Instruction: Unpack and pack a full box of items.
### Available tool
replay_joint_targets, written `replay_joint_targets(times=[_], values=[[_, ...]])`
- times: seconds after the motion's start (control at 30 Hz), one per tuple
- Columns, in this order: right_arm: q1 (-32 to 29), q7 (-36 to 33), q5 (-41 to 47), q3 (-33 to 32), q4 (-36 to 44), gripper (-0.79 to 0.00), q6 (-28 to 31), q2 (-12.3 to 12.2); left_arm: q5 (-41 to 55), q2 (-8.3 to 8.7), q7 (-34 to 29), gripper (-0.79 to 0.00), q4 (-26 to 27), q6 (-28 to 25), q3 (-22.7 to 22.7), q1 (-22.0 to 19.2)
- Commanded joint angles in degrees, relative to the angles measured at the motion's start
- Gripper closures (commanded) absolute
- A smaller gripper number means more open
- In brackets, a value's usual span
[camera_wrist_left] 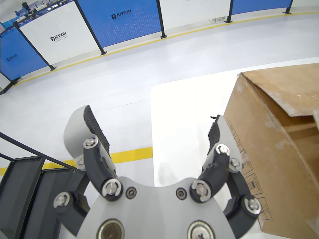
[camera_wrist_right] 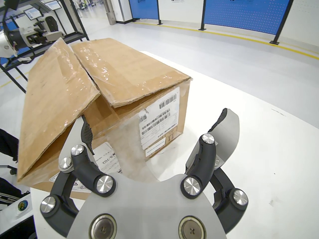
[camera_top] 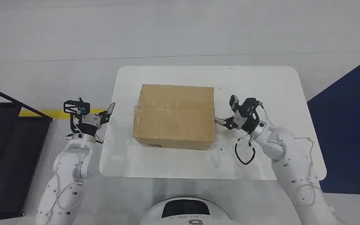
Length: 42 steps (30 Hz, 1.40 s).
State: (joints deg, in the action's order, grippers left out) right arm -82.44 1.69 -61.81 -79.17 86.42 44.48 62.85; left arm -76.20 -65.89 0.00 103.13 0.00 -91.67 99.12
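A brown cardboard box [camera_top: 174, 115] with taped top flaps stands in the middle of the white table [camera_top: 264, 84]. My left gripper [camera_top: 107, 112] hovers open at the table's left edge, apart from the box's left end [camera_wrist_left: 274, 138]; its fingers [camera_wrist_left: 96, 128] hold nothing. My right gripper [camera_top: 221, 121] is open at the box's right end. In the right wrist view the nearer top flap [camera_wrist_right: 54, 100] is tilted up at this end, and one fingertip [camera_wrist_right: 86, 130] sits just under its edge. The other flap [camera_wrist_right: 119, 75] lies almost flat. White labels [camera_wrist_right: 159, 120] cover that end.
A black metal rack [camera_top: 17, 152] stands on the floor left of the table, close to my left arm. A blue barrier panel [camera_top: 343, 112] is at the right. A black cable loop [camera_top: 244, 154] hangs by my right wrist. Bare tabletop lies right of and behind the box.
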Motion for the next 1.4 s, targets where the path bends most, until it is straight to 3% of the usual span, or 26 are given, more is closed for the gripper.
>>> replay_joint_targets(times=[0.0, 0.2, 0.37, 0.9, 1.37], values=[[0.9, -0.5, 1.8, 0.4, -1.2, -0.785, 2.3, 0.0, 0.0, 0.0, 0.0, -0.785, 0.0, 0.0, 0.0, 0.0], [2.7, -0.1, 4.9, 1.0, -3.1, -0.785, 9.4, -0.2, 0.0, 0.0, 0.0, -0.785, 0.0, 0.0, 0.0, 0.0], [1.2, 0.5, 4.1, 0.6, -0.3, -0.785, 10.8, -0.5, 0.0, 0.0, 0.0, -0.785, 0.0, 0.0, 0.0, 0.0], [-9.6, 4.7, -18.3, -0.6, 15.0, -0.785, 6.1, -1.8, 0.0, 0.0, 0.0, -0.785, 0.0, 0.0, 0.0, 0.0], [-12.3, 7.6, -23.3, -0.9, 16.1, -0.785, 2.4, -2.4, 0.0, 0.0, 0.0, -0.785, 0.0, 0.0, 0.0, 0.0]])
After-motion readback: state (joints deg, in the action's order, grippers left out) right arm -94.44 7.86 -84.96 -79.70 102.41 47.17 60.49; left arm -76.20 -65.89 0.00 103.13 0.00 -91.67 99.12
